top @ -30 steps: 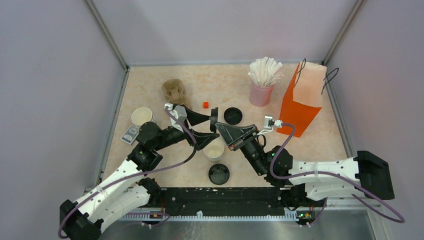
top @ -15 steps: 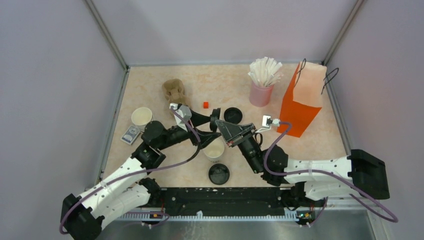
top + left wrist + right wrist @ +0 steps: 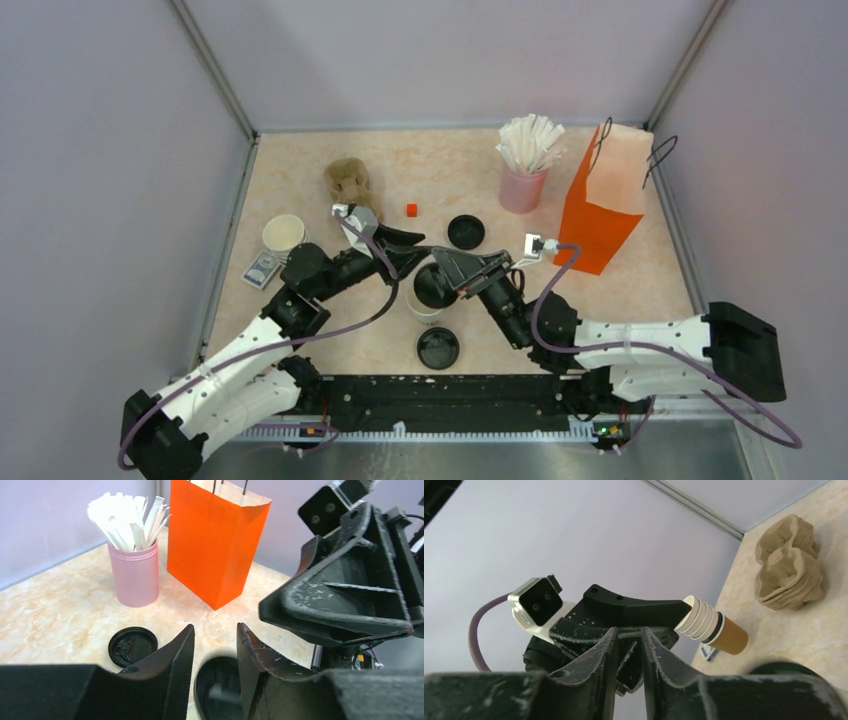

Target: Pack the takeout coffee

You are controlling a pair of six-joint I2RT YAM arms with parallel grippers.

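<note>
The takeout coffee (image 3: 430, 291) stands mid-table, a small paper cup with a black lid (image 3: 220, 690) in the air above it. My left gripper (image 3: 418, 252) hovers high above the table. In the left wrist view its fingers (image 3: 182, 662) stand apart with the lid showing below the gap, and nothing is clamped. My right gripper (image 3: 443, 262) sits high above the table. Its jaws (image 3: 630, 632) show a narrow gap with nothing in it. The cup is mostly hidden by the black lid.
An orange paper bag (image 3: 603, 200) stands open at the right, with a pink cup of white straws (image 3: 527, 170) beside it. Loose black lids lie at the back (image 3: 466, 231) and front (image 3: 438, 347). Stacked cups (image 3: 285, 233), brown cup carriers (image 3: 348, 183) and a red block (image 3: 411, 210) are on the left.
The black lid that my right gripper held upright is now in the air above the cup, and that gripper has parted slightly. My left gripper's jaws have narrowed and moved closer over the cup.
</note>
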